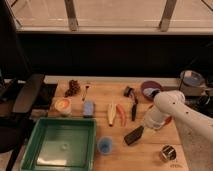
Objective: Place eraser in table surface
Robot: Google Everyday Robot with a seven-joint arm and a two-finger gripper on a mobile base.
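Observation:
The eraser is a small black block lying tilted on the light-brown wooden table surface, at the front right of centre. My gripper is at the end of the white arm, which reaches in from the right. The gripper sits low over the table at the eraser's upper right end. I cannot tell whether it touches the eraser.
A green tray stands at the front left with a blue cup beside it. A blue sponge block, a banana, a black-handled tool, a purple bowl and a metal can surround the eraser.

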